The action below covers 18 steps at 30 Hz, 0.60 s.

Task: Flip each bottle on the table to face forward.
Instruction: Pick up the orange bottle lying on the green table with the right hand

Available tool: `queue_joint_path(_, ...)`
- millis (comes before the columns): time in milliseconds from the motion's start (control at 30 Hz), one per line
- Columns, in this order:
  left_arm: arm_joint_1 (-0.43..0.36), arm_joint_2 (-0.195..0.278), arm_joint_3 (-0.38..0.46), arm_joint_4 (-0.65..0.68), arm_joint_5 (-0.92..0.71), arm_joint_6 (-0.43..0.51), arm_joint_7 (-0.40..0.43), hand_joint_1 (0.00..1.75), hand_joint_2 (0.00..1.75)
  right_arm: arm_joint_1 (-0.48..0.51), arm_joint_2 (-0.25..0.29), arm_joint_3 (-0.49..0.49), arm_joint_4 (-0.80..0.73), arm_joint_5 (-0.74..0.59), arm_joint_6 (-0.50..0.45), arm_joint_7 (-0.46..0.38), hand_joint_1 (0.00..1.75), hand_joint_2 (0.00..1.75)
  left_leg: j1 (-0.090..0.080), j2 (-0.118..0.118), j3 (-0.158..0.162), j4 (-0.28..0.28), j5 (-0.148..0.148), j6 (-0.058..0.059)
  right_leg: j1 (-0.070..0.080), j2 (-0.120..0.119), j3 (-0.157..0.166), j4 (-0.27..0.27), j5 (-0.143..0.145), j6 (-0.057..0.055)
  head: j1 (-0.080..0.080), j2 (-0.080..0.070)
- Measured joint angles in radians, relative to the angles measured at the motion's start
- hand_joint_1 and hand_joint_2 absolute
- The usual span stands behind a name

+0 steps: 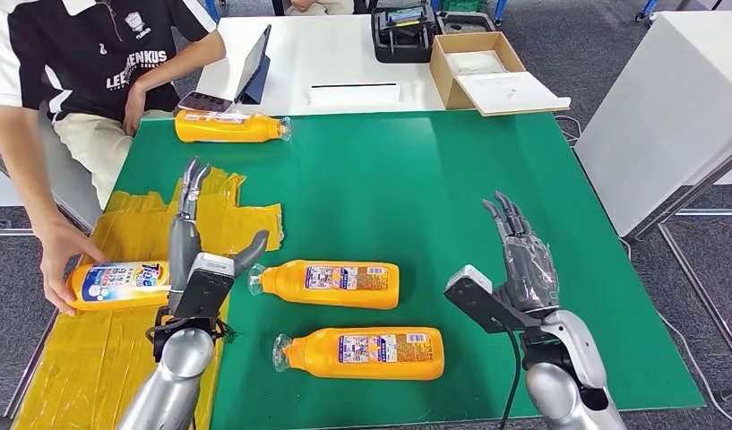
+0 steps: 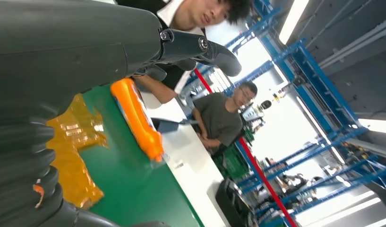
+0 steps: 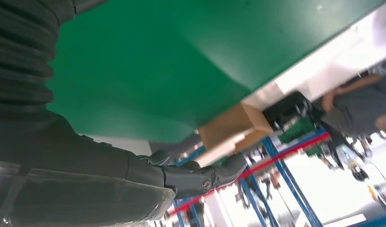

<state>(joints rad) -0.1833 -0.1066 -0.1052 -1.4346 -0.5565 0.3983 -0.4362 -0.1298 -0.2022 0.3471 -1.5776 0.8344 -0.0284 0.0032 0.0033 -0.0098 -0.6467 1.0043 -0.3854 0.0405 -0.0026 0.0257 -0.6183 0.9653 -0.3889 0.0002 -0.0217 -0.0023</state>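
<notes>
Head view, left to right. Person's hand [image 1: 59,269]: holds the leftmost orange detergent bottle [image 1: 120,284] on the yellow sheet [image 1: 129,349], apparently placing it. Left hand [image 1: 193,244]: open, empty, raised over that sheet beside the bottle, likely waiting. Two more bottles lie mid-mat, the middle bottle [image 1: 331,283] and the near bottle [image 1: 364,352]; the far bottle [image 1: 229,126] lies at the green mat [image 1: 416,179] edge. Right hand [image 1: 521,255]: open, empty, over bare mat. Count: four bottles, two hands, one cardboard box [image 1: 487,70].
</notes>
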Motion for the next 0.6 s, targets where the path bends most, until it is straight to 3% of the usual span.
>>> queue_joint_path(267,0.000,0.003,-0.045,0.000,0.096,-0.024,-0.026,0.00,1.75,-0.088,-0.049,0.016,0.136,-0.093,0.060,0.000,0.00,1.75,0.000,0.000,0.000,0.000,0.000,0.000,0.000,0.000,0.000,0.000,0.000,0.000,0.000,0.000)
queue_joint_path(600,-0.003,0.016,-0.068,-0.001,0.167,-0.023,-0.045,0.00,1.75,-0.141,-0.060,0.045,0.210,-0.128,0.061,0.007,0.00,1.75,0.000,0.000,0.000,0.000,0.000,0.000,0.000,0.000,0.000,0.000,0.000,0.000,0.000,0.000)
